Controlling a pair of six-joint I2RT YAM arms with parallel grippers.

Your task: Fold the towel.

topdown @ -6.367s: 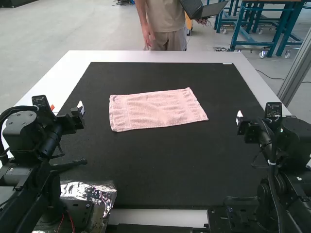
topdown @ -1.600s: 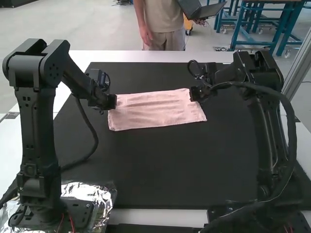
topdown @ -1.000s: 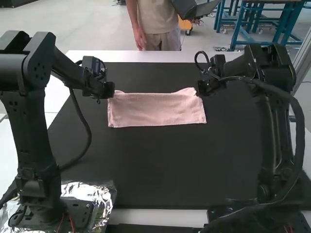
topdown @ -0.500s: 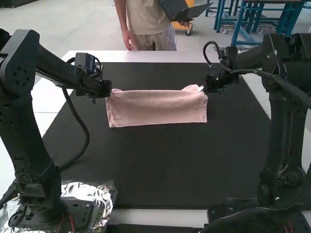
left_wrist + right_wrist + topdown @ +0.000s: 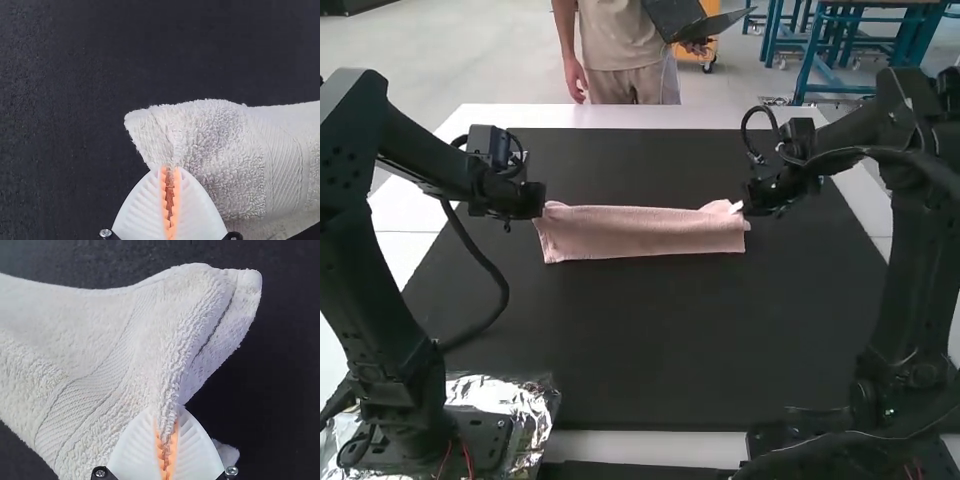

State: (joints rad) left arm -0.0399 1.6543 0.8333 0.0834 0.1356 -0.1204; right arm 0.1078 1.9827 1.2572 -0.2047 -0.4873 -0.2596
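The pink towel lies across the black mat as a narrow strip, its far edge raised between the two grippers. At its left end is my left gripper; at its right end, my right gripper. In the left wrist view the white ribbed fingers of the left gripper are shut on the edge of the towel close to a corner. The right gripper pinches a ridge of the towel near its end, where layers show one over another.
The black mat covers most of the white table. Crumpled foil surrounds the left arm's base. A hanging cable loops beside the left arm.
Both grippers came in from the sides and took hold of the towel's ends. They then moved slightly apart and nearer, and the towel became a narrower strip.
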